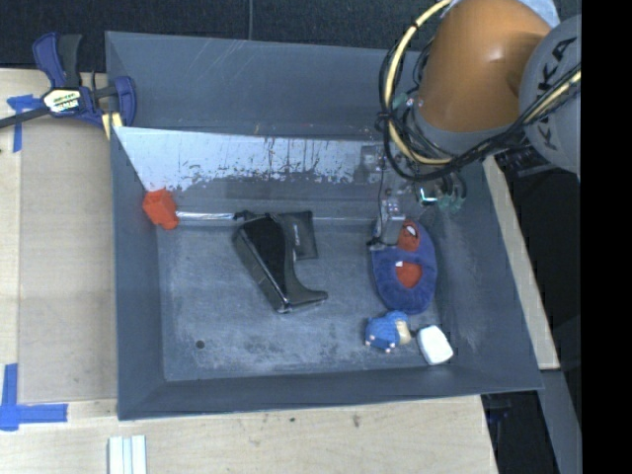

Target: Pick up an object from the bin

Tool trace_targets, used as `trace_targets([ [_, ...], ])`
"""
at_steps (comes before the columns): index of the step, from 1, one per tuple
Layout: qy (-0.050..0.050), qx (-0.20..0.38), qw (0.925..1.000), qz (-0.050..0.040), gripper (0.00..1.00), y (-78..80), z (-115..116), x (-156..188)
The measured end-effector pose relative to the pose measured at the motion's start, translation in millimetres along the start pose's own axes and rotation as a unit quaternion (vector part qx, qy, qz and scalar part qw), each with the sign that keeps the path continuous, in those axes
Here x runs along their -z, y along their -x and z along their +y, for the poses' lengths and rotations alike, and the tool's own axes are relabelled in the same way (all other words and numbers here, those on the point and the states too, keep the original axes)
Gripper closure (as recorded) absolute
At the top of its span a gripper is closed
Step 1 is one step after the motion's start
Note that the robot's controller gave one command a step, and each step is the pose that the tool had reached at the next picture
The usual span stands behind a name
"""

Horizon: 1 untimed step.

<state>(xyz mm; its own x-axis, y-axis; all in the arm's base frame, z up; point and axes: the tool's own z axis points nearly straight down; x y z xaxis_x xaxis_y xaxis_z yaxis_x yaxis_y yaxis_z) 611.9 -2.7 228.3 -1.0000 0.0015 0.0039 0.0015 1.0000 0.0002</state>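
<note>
Early in the task, judging by the bin (138, 294): nothing lifted yet, no object raised off the floor. Found right of centre in the frame, the hand (387, 235), low over the upper end of a blue soft toy with a red patch (405, 273); touching or just above, impossible to say. Impossible too to tell whether spread or pressed together. Left to do: close on something, raise it clear of the rim.

Just below the toy, toward the lower right, a small blue-and-yellow thing (385, 334) beside a white block (435, 345). In the middle, well apart, a black angular object (281, 263). Against the left wall, an orange lump (159, 208). Nothing between hand and toy. Worth minding only the sloping right wall nearby, likely to crowd a grasp.
</note>
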Motion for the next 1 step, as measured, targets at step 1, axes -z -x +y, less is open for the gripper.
trace_targets([
  [1,0.0,0.304,0.9527,0.0003,0.0,-74.4,-59.6,-157.7],
])
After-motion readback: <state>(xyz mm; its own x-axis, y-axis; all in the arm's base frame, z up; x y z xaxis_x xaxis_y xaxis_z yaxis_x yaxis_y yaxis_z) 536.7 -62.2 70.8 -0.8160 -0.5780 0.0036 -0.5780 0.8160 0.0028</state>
